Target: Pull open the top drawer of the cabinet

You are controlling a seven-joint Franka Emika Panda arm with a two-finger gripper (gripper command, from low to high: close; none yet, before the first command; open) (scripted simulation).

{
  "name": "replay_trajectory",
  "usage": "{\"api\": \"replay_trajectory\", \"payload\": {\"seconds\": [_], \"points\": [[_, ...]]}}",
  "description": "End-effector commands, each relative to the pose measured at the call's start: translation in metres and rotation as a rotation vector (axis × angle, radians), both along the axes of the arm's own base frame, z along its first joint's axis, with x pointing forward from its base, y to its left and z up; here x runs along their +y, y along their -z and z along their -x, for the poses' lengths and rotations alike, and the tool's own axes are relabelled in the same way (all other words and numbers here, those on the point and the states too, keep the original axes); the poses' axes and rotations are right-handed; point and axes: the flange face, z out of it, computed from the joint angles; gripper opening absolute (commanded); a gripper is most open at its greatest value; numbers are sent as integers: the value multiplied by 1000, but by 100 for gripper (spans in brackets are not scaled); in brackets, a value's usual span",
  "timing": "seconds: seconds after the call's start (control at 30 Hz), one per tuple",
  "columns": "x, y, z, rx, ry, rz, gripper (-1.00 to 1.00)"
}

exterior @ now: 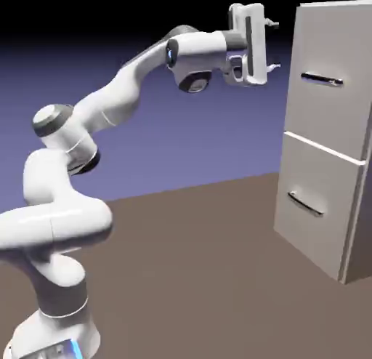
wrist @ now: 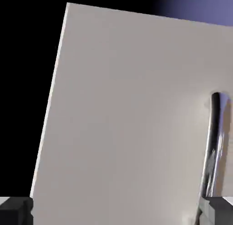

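Nearest the camera in the exterior view, your white robot arm [exterior: 54,230] rises from its base on the brown table [exterior: 182,270] at the exterior view's left and reaches toward the cabinet [exterior: 298,114] at the exterior view's right. Your fingers [exterior: 275,45] are spread wide, one above the other in that view, with nothing between them, and they stand apart from the cabinet. They point toward the top drawer [exterior: 327,49], the upper of two light grey fronts, and sit higher than its bar handle [exterior: 322,79]. You have that drawer closed, above the pale seam [exterior: 323,148]; the lower drawer [exterior: 316,183] is closed beneath it, with its own handle [exterior: 305,203]. In the hand view, the drawer front fills most of the picture, and the shiny handle runs down the right side to the right fingertip [wrist: 217,210]; whether they touch, you cannot tell.
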Motion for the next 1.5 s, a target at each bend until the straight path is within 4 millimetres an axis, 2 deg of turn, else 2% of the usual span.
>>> {"api": "replay_trajectory", "payload": {"seconds": [0.0, 0.1, 0.13, 0.33, 0.37, 0.4, 0.63, 0.83, 1.03, 1.27, 1.3, 1.33, 1.47], "points": [[-3, 13, -14, 6, -10, -24, 0], [-18, 55, -54, 29, -38, -102, 0], [-18, 55, -54, 29, -38, -102, 0], [-18, 55, -104, 29, -38, -102, 0], [-18, 55, -104, 29, -38, -102, -100], [-18, 55, -104, 29, -38, -102, -100], [-18, 55, -40, 29, -38, -102, -100], [-18, 55, 25, 29, -38, -102, -100], [-19, 55, 98, 29, -38, -102, -100], [-19, 55, 194, 29, -38, -102, -100], [-19, 55, 194, 29, -38, -102, 100], [-19, 55, 194, 29, -38, -102, 100], [-19, 55, 244, 29, -38, -102, 100]]}}
